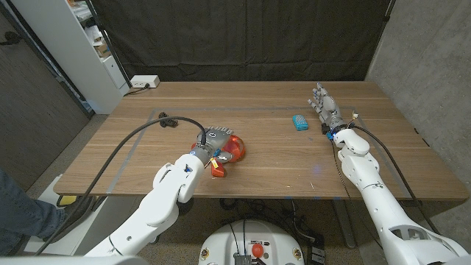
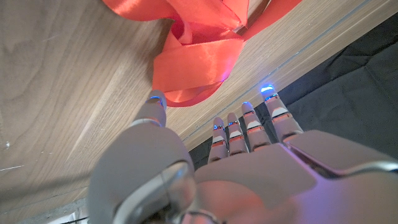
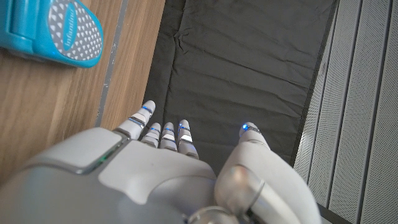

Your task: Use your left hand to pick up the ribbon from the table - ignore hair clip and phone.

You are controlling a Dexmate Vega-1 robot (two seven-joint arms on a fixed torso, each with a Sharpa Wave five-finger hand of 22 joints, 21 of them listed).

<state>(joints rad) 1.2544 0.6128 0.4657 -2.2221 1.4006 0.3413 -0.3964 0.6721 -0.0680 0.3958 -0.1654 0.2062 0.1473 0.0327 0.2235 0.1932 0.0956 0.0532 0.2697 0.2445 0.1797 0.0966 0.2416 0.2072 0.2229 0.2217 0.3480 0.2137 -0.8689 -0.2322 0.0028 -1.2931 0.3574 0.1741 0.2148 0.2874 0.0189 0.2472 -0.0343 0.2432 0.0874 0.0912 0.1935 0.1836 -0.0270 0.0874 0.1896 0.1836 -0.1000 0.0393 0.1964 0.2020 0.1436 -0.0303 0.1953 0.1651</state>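
Now left hand (image 1: pixel 214 144) over red ribbon (image 1: pixel 229 152), fingers spread, thumb tip touching ribbon, nothing held.

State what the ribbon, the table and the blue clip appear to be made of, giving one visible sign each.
Ribbon: satin-like fabric, probably; glossy red folds.
Table: wood or wood veneer; brown grain lines, matte.
Blue clip: likely plastic; smooth turquoise shell with a patterned grey pad.

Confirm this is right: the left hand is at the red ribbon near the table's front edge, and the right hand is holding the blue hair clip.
Not quite. The right hand holds nothing; the blue hair clip lies apart from it on the table, as the head view shows. The left hand is at the red ribbon.
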